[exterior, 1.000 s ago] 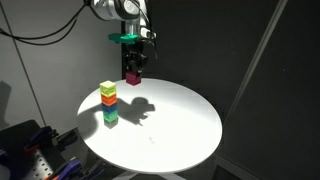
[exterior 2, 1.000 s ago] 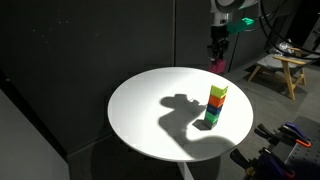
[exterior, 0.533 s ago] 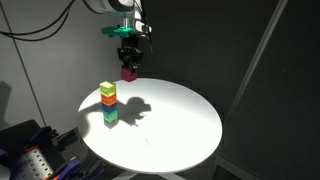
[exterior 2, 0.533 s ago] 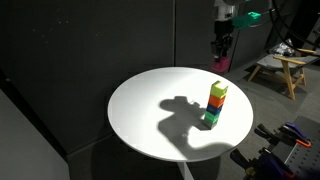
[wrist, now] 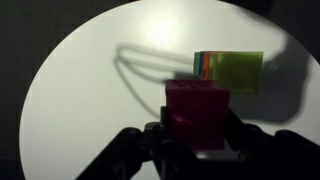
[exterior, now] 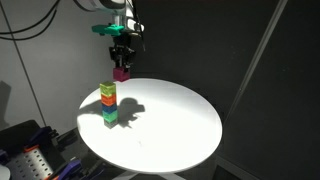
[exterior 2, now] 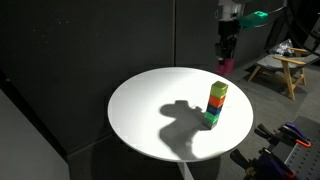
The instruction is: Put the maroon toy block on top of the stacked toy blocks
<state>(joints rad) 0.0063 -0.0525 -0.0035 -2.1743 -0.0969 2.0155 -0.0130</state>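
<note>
Gripper clamped on the maroon toy block, held in the air. Block sits higher than the stacked toy blocks, offset to one side, not touching. Stack upright on white round table.

Round white table, dark backdrop behind it, wooden chair at the frame edge

The pincer hangs pointing straight down, well up in the air, its jaws clamped on the maroon toy block.
</note>
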